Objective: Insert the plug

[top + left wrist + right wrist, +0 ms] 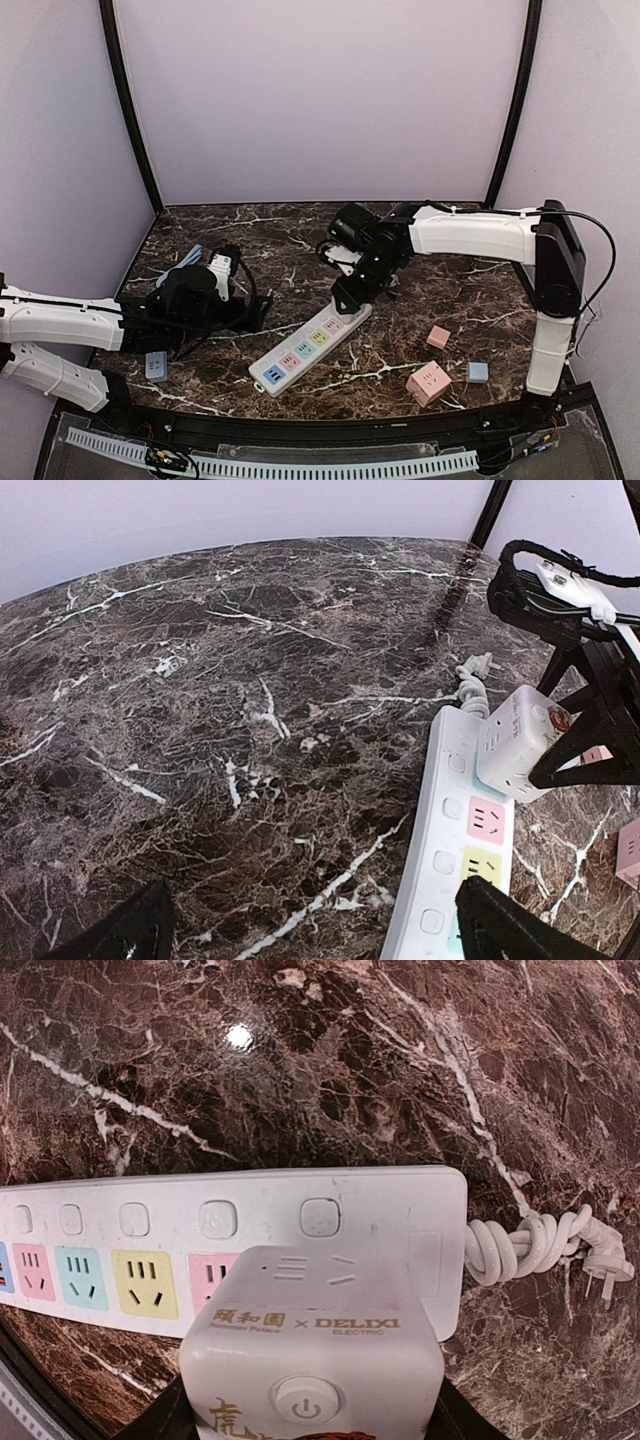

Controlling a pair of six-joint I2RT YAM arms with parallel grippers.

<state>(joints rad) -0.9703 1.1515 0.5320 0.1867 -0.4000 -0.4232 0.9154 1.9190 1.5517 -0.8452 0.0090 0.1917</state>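
Right jaws pinch the white "DELIXI" plug [310, 1350] at the power strip [380, 1215]; left jaws spread.

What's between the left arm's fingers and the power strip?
Only bare marble table; the top view shows nothing between the fingers and the strip.

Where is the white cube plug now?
The white cube plug sits bottom centre in the right wrist view, held by the right gripper over the power strip at its cord end, next to the pink socket.
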